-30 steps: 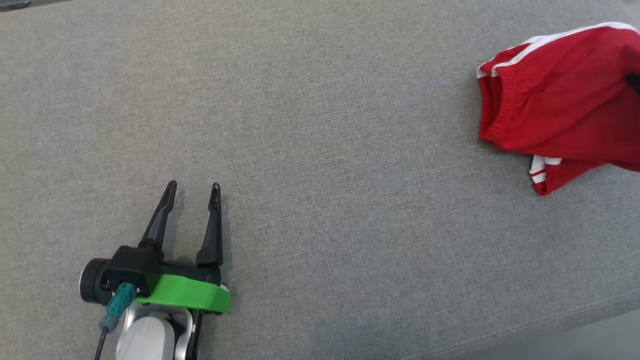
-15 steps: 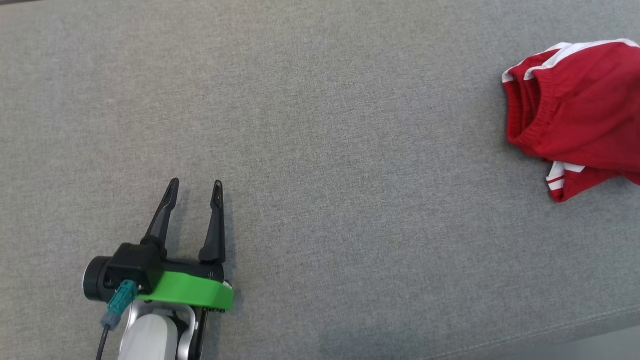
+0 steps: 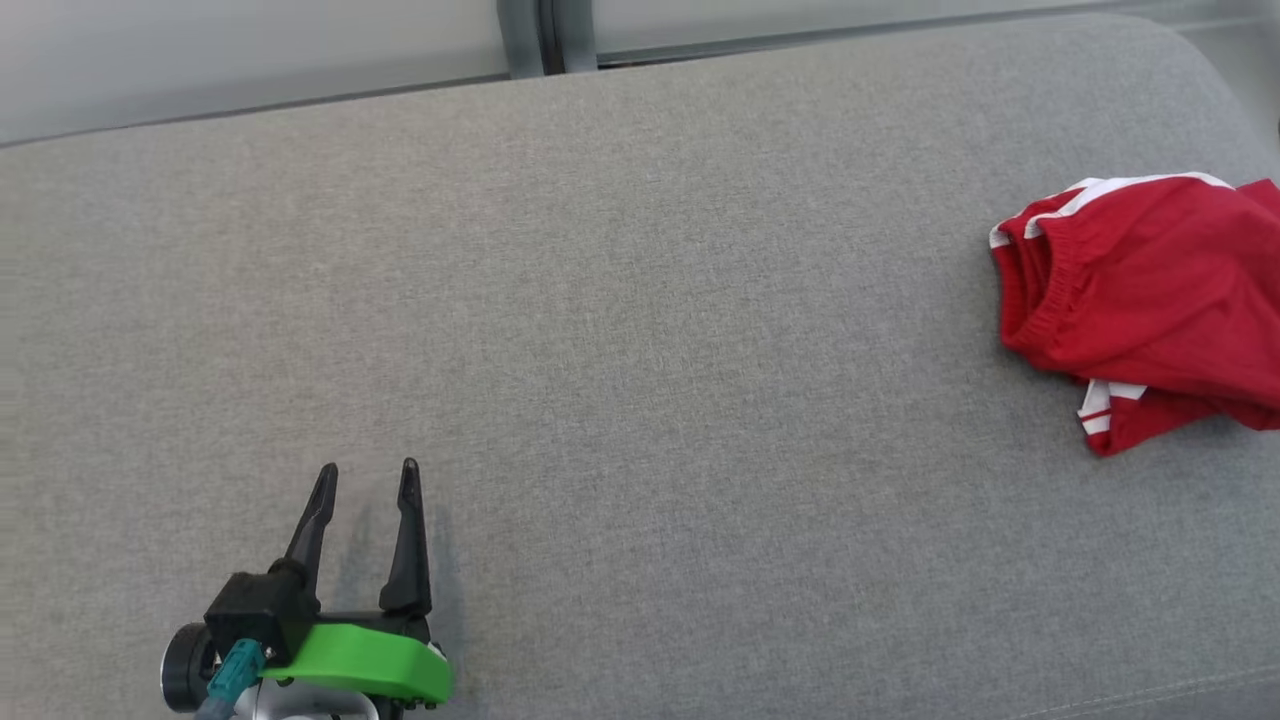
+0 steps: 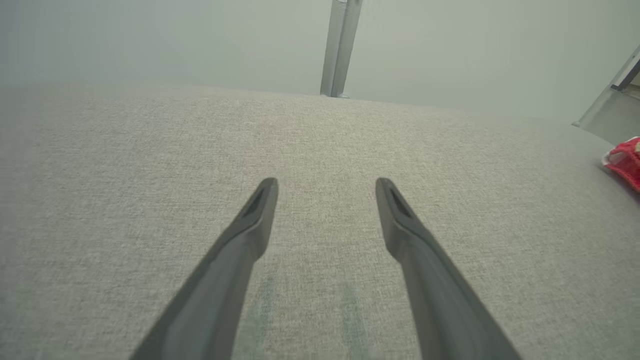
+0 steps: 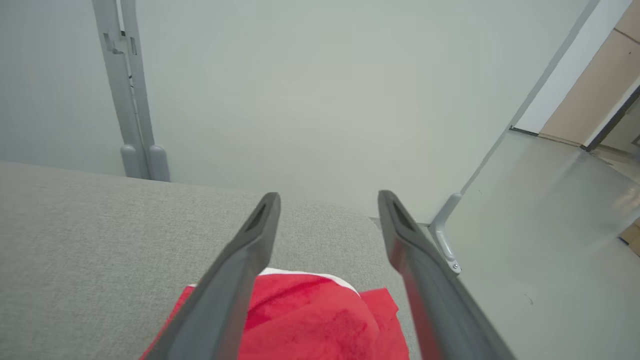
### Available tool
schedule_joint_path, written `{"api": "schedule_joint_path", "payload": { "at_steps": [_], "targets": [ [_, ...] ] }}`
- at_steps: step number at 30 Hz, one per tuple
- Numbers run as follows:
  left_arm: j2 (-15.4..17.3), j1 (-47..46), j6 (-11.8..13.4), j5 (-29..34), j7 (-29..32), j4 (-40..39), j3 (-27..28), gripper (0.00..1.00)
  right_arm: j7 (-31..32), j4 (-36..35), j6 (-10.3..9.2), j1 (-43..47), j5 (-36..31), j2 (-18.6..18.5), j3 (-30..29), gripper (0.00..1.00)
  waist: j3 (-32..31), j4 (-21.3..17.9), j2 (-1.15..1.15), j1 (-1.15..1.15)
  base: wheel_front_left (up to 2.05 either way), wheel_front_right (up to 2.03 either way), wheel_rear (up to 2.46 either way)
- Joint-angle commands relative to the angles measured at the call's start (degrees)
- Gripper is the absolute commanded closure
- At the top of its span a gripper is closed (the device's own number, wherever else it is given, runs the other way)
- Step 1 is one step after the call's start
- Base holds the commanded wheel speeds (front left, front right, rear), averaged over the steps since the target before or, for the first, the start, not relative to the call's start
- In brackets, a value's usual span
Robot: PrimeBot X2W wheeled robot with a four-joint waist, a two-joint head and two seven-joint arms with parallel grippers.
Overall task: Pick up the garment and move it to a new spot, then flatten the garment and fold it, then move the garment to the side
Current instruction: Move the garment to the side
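Inspecting the head view first: the red shorts (image 3: 1140, 300) lie in a compact, folded bundle at the far right of the grey cushion (image 3: 640, 350), partly cut off by the frame edge. The elastic waistband (image 3: 1045, 295) faces the middle of the cushion, and white side stripes show at the top and lower edges. The left gripper (image 3: 368, 466) sits at the lower left, well apart from the shorts, jaws spread and empty.

Left wrist view: the left gripper (image 4: 325, 182) points across bare cushion with nothing between its fingers. A corner of the shorts (image 4: 625, 162) shows at the right edge.

Right wrist view: the right gripper (image 5: 328, 195) is spread wide directly over the shorts (image 5: 310, 320), gripping nothing. The fingers are clear of the cloth.

Assessment: the shorts look light, soft and limp. They will sag and drag on the textured cushion rather than slide. The gathered waistband is the thickest, firmest hold. A pinch on a single layer risks the bundle unfolding unevenly.
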Motion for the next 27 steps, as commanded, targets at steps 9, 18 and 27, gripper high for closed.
{"api": "schedule_joint_path", "payload": {
  "at_steps": [9,18,27],
  "targets": [
    [0.2,3.8,1.3,0.1,-0.1,-0.3,1.9,0.0,-9.7,-14.4,-0.1,21.5,-7.7,13.4,-6.1,0.0,-7.4,8.2,0.0,0.0,0.0,0.0,0.0],
    [0.2,4.9,0.2,1.1,-0.1,1.7,3.9,0.0,-13.5,-9.5,-0.1,30.1,-15.9,25.8,-8.0,0.0,-10.0,9.0,0.0,0.0,0.0,0.0,0.0],
    [0.2,5.2,-1.5,1.4,-0.1,3.0,4.6,0.0,-13.7,-9.7,-0.1,32.8,-21.6,29.9,-10.3,0.0,-11.7,8.1,0.0,0.0,0.0,0.0,0.0]
  ]
}}
